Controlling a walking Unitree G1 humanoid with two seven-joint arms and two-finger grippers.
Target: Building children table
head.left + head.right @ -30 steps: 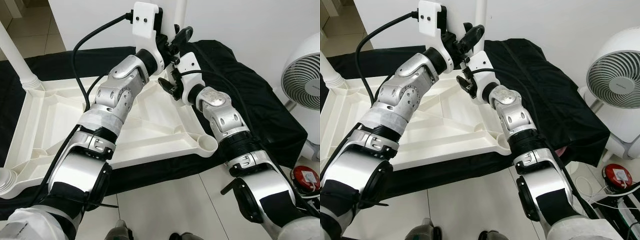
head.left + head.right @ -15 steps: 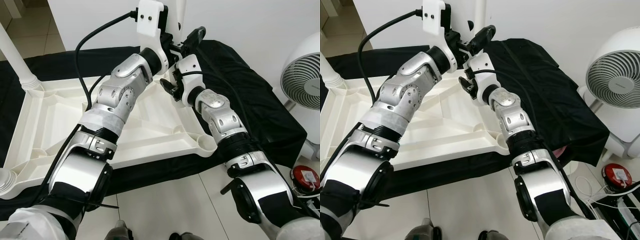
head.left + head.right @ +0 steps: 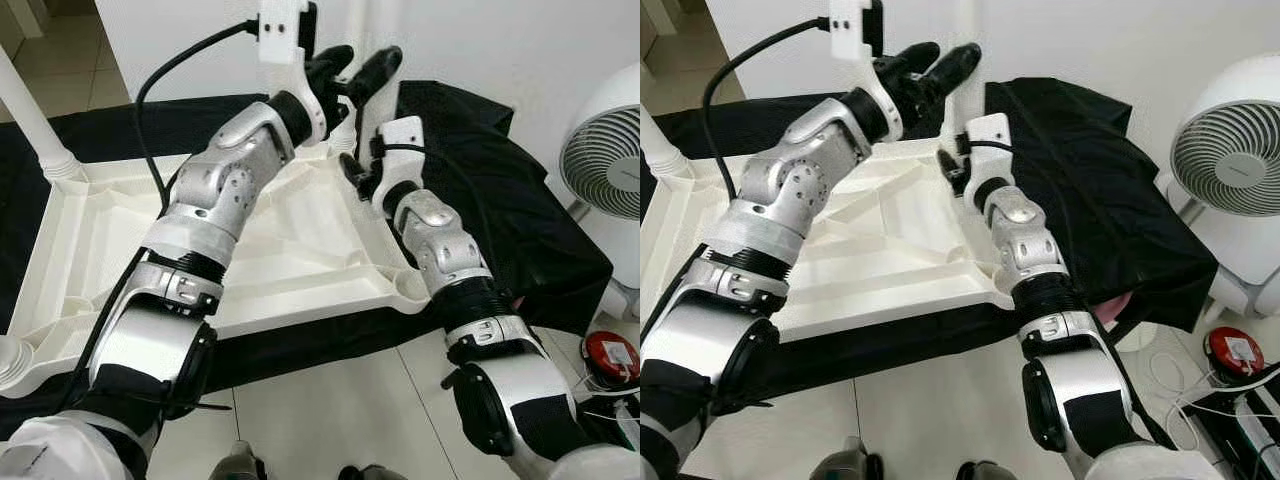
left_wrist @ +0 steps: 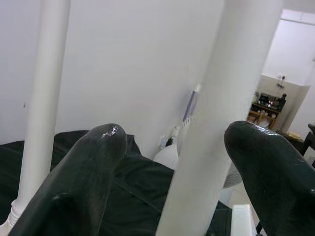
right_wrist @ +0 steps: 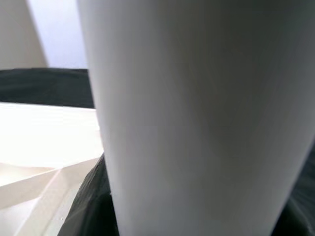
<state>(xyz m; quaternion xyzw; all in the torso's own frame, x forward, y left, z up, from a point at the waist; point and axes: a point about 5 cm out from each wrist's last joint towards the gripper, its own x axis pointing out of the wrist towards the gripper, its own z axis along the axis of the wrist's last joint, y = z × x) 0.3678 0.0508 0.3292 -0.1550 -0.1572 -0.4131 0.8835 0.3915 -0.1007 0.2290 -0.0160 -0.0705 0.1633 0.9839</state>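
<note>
Here the tabletop is lying upside down on a black cloth, so its corner sockets are facing up for legs. The left gripper is spreading its fingers either side of the upright leg. The right gripper, lower on that leg, is probably steadying it; its fingers I cannot tell.

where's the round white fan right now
The fan stands on the floor at the robot's right, beside the black cloth under the upturned white table, with a red round thing nearer the robot.
</note>
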